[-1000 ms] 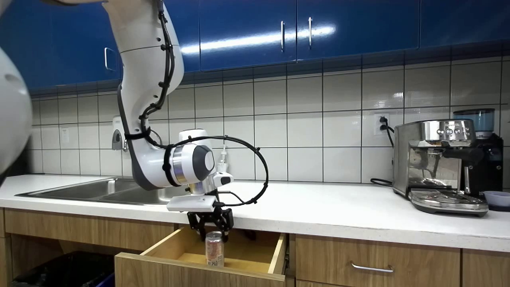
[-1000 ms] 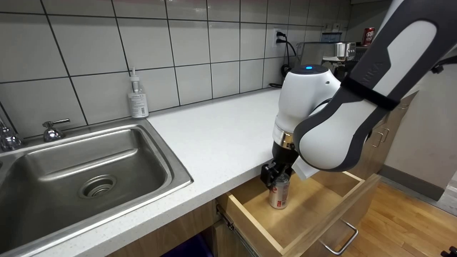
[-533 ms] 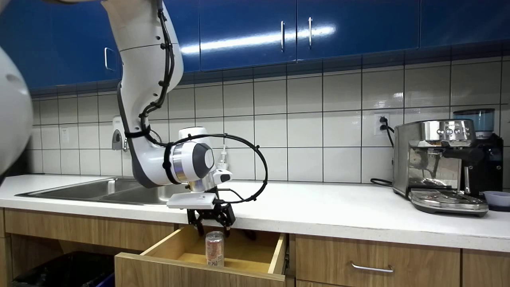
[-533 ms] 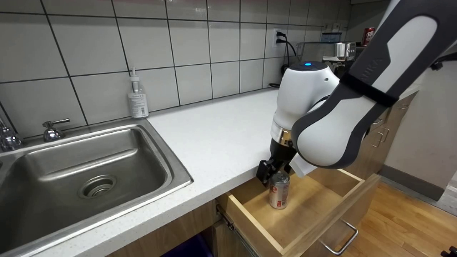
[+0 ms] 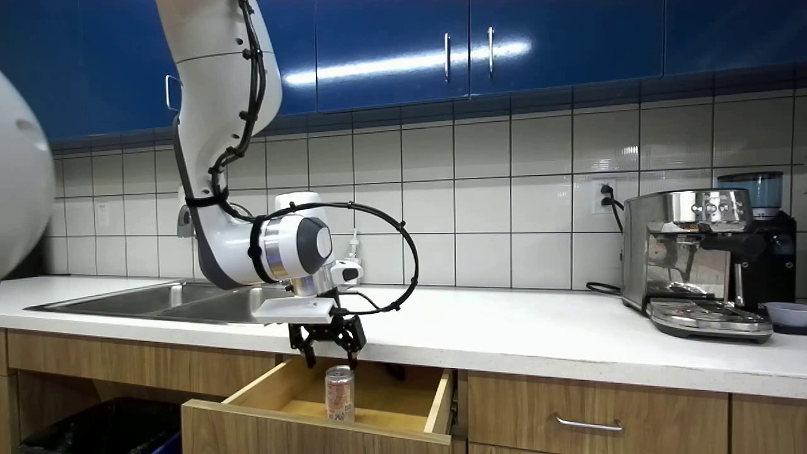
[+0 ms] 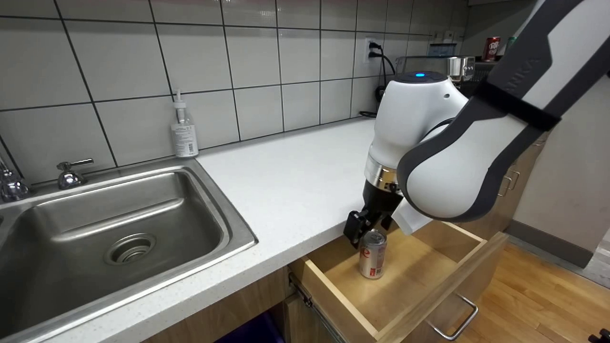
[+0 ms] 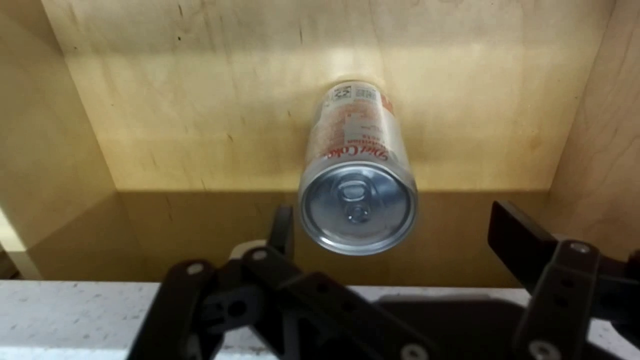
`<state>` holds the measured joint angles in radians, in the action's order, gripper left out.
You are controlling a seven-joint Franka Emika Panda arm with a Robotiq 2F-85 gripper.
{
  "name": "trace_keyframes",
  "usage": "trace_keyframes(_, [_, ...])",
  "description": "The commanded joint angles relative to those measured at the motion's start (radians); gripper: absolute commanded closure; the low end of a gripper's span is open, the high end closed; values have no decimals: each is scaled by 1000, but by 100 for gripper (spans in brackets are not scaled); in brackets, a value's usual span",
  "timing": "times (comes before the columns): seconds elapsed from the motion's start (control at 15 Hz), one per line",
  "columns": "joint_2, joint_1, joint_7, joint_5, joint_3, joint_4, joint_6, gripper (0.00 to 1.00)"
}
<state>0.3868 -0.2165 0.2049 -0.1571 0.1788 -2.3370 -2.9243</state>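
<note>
Hung with pincer spread wide near the top of a Diet Coke can, upright inside an open wooden drawer; hovered at the front edge of a white counter set with a steel sink and espresso machine.

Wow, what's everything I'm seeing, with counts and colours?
Wall cabinets: several, blue, overhead
Tiles: many, white, under cabinets
Counter: one, white, below tiles
Sink: one, grey, in counter
Pump bottle: one, clear, by sink
Coffee machine: one, silver, on counter
Bowl: one, lilac, near coffee machine
Red can: one, red, background
Bin: one, black liner, under counter
Open drawer: one, light wood, under counter
Diet Coke can: one, silver, upright in drawer
Robot arm: one, white and grey, above drawer
Gripper: one, black, open, near Diet Coke can
</note>
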Motion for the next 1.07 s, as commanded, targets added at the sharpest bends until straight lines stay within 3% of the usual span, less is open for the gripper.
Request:
trace_keyframes(0.0, [-98,-6,15,-19,5,-89,8,0])
trace_keyframes(0.8, [-65,1,17,-27,6,-69,-1,0])
trace_keyframes(1.0, [-105,28,-22,0,-34,-114,-9,0])
